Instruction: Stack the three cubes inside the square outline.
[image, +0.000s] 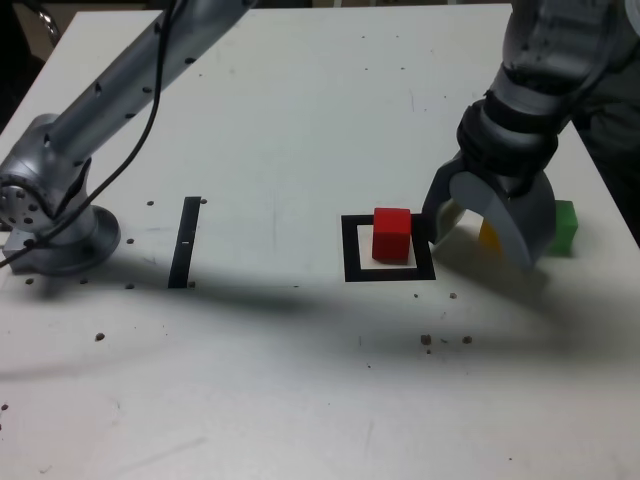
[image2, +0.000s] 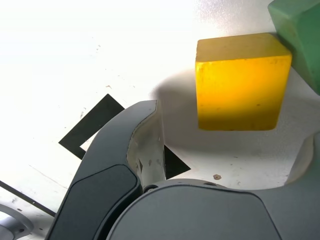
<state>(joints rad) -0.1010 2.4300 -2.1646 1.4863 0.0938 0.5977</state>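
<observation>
The red cube (image: 392, 233) stands inside the square outline (image: 390, 272), near its middle. In the exterior view my gripper (image: 487, 236) is lowered just right of the outline. It is open, with one finger on each side of the yellow cube (image: 489, 236), which is mostly hidden behind them. The green cube (image: 565, 225) sits on the table just right of the gripper. In the wrist view the yellow cube (image2: 240, 82) lies on the table between my open fingers (image2: 135, 150), clear of them. The green cube (image2: 300, 35) is close behind it, and a corner of the outline (image2: 95, 122) shows.
A narrow black strip (image: 185, 242) lies on the white table toward the exterior view's left. The arm's base (image: 50, 225) stands at the far left, and the arm spans overhead to the right. Small dark specks (image: 428, 340) dot the table (image: 300, 380).
</observation>
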